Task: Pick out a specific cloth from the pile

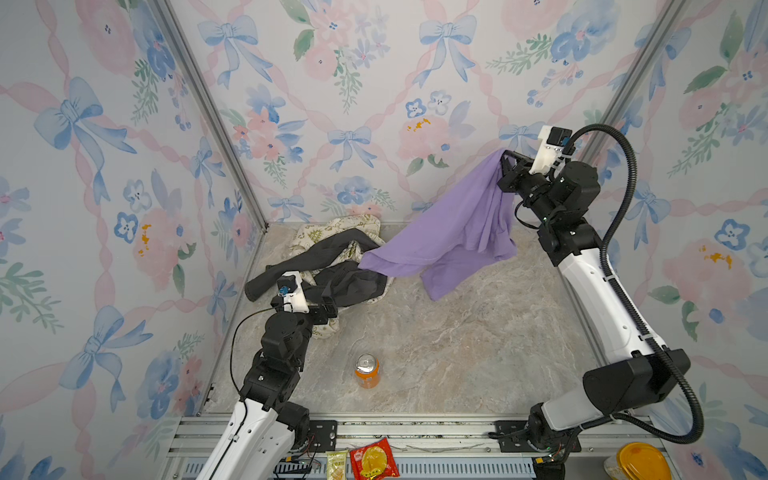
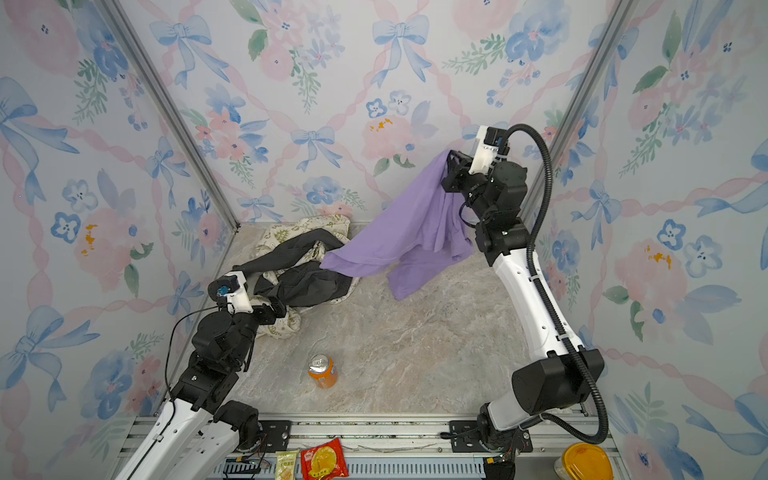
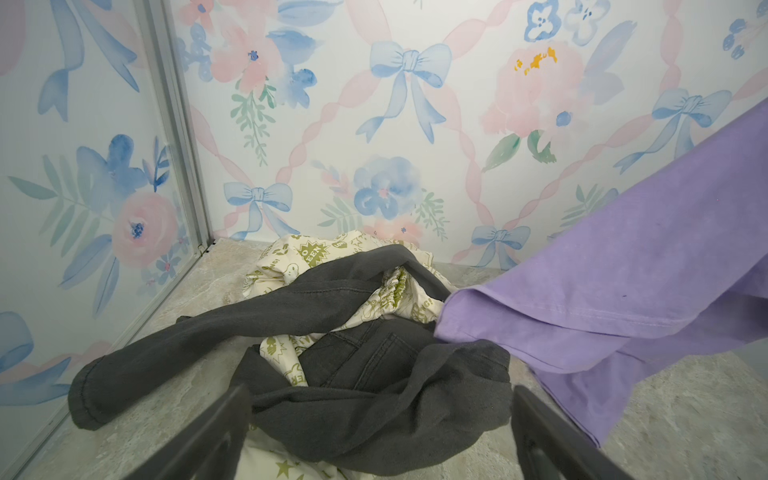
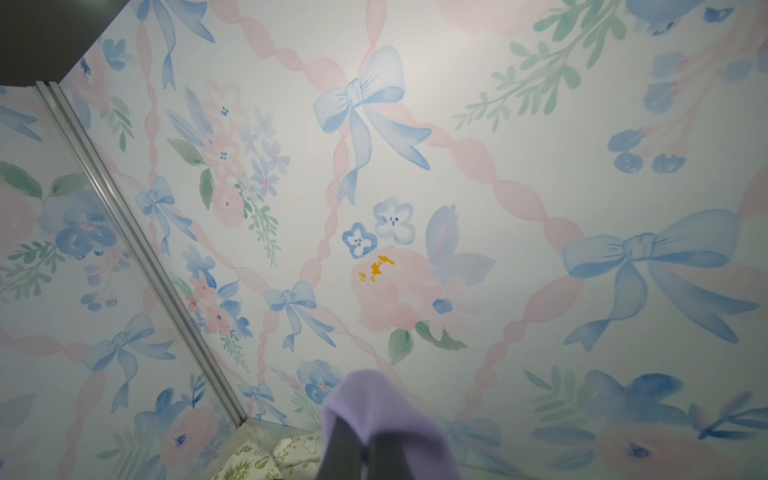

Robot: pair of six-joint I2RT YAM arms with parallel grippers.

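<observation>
Above the marble tabletop [image 1: 457, 353], the plain lilac cloth [image 1: 449, 232] hangs in soft creases from the right gripper [image 1: 505, 160], which pinches its top corner high near the back wall. Its lower hem trails onto the pile [image 1: 332, 266] of charcoal and cream fabrics, where the left gripper [image 1: 330, 309] sits with its jaws spread wide.

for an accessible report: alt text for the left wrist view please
A lilac cloth hangs stretched, its lower end meeting a pile of charcoal garment and cream green-printed cloth on a marbled tabletop. The left gripper is open, its jaws either side of the pile's near edge, with floral bow wallpaper behind.
</observation>
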